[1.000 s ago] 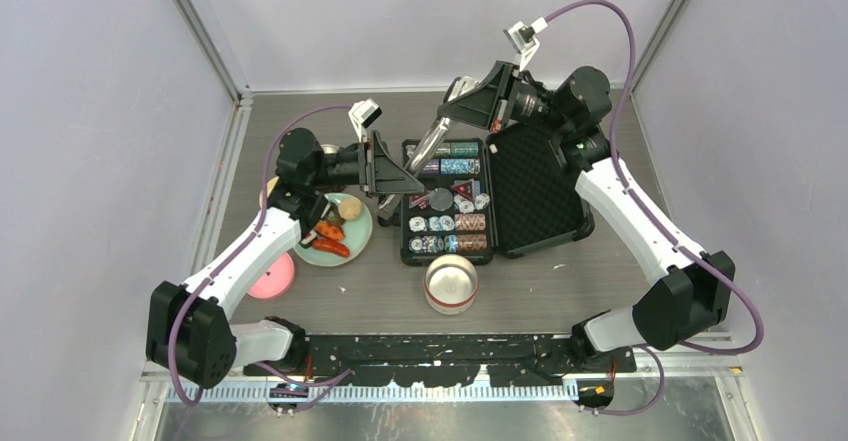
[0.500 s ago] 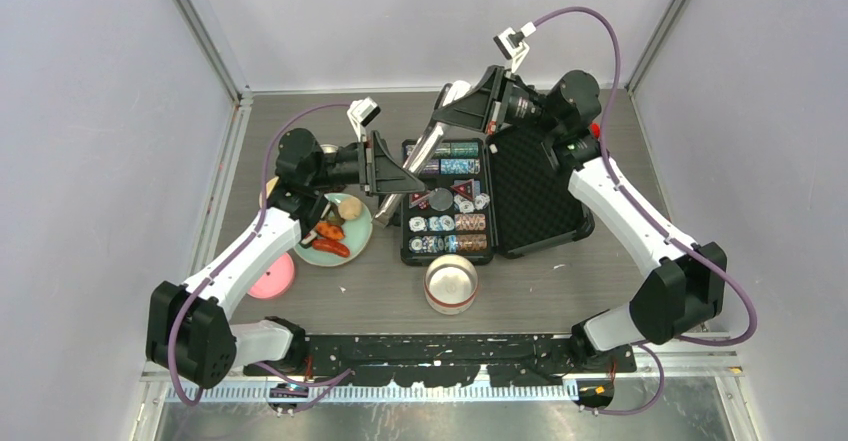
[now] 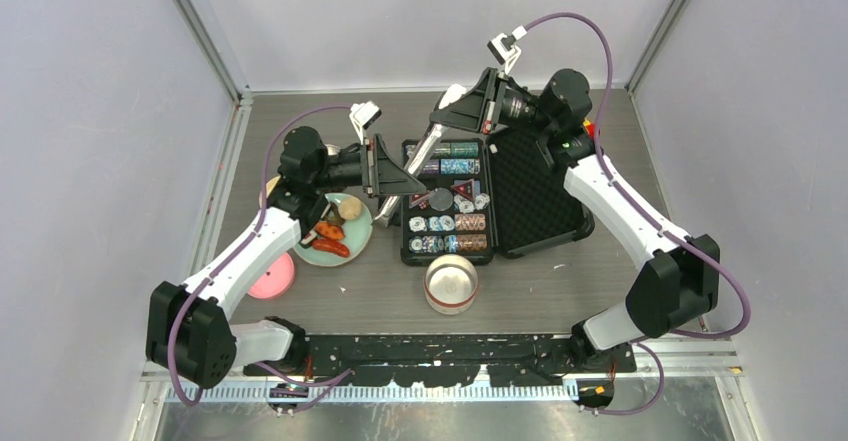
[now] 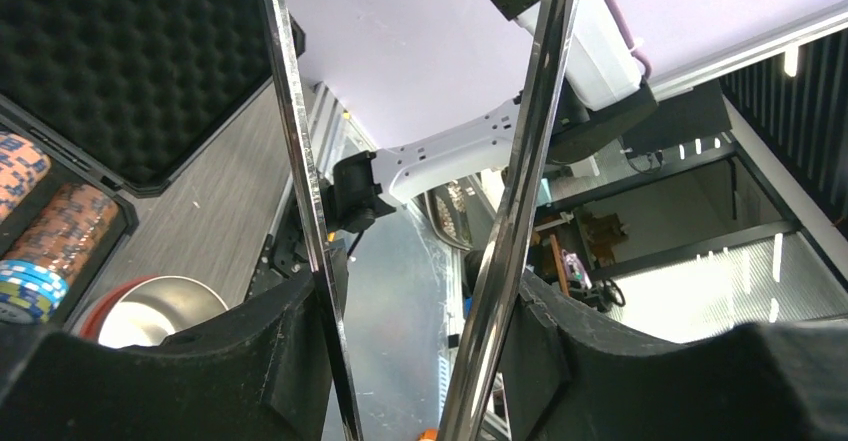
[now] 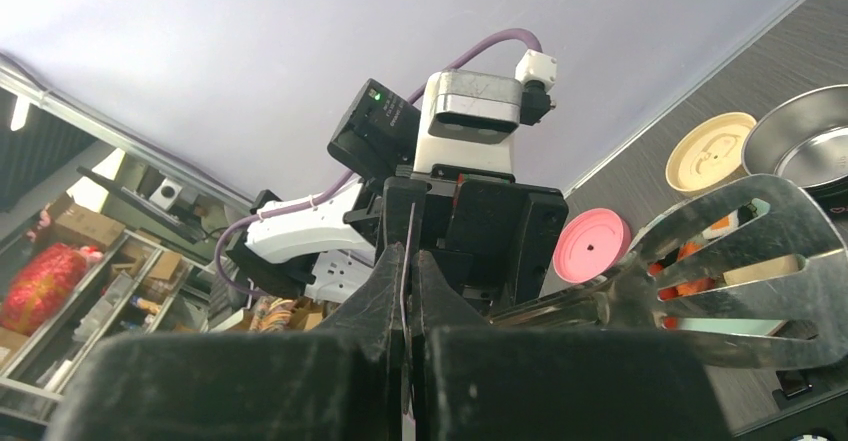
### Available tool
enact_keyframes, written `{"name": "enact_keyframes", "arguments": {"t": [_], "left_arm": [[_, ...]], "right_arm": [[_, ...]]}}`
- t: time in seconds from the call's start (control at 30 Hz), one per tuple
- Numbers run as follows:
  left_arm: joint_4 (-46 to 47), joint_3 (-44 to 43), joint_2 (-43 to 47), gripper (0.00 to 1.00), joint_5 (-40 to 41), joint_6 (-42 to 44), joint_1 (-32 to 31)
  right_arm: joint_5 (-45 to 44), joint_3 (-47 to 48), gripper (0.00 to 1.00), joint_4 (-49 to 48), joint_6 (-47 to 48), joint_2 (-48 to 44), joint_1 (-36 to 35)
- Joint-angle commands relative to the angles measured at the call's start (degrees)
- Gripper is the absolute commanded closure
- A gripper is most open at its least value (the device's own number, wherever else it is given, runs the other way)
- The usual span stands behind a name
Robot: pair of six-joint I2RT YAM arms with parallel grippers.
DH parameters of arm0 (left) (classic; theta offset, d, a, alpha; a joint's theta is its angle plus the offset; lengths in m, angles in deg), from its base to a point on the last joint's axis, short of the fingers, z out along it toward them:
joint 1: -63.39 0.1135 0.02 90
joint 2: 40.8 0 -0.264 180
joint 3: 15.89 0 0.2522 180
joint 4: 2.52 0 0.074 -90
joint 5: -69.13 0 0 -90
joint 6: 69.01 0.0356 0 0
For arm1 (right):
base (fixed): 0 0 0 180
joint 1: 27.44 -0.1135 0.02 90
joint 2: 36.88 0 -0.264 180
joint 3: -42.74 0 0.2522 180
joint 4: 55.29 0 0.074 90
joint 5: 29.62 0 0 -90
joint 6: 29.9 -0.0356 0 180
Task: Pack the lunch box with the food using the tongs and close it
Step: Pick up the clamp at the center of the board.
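two grips on tongs: right gripper pinches the end, left gripper clamps both arms; release right gently.

The left arm is stretched forward and bent inward at the wrist, so that the left claw is pointed sideways. Its fingers are held partly apart, each laid against one blade of the tongs. The right arm is angled inward toward it. The right claw, just beyond the left claw, is pressed fully closed.
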Motion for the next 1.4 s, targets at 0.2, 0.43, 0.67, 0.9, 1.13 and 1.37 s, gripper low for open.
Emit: {"name": "enact_keyframes", "arguments": {"t": [0.2,0.43,0.67,0.9,1.13,1.37], "left_arm": [[-3.8,-3.6,0.1,0.43,1.9,5.4,0.0],[-4.3,-4.0,-0.2,0.44,2.0,5.9,0.0],[-4.5,-4.4,-1.1,0.5,2.5,5.0,0.1],[-10.0,-5.5,-0.3,0.64,2.8,9.7,1.1],[-15.3,-5.6,1.7,0.67,3.0,13.3,2.4],[-25.1,-7.0,3.4,0.69,5.9,21.2,3.5]], "right_arm": [[-0.3,0.9,1.0,1.3,0.0,0.2,-0.5],[0.3,0.5,1.0,-0.4,-0.6,0.8,-0.9],[1.8,-1.0,0.99,-4.4,-1.7,0.2,-1.6],[1.1,2.5,0.56,4.4,5.0,-1.4,-0.5],[-5.1,13.6,0.3,29.2,23.0,-3.8,4.9],[-9.1,20.5,0.19,34.9,25.3,-4.3,15.7]]}}
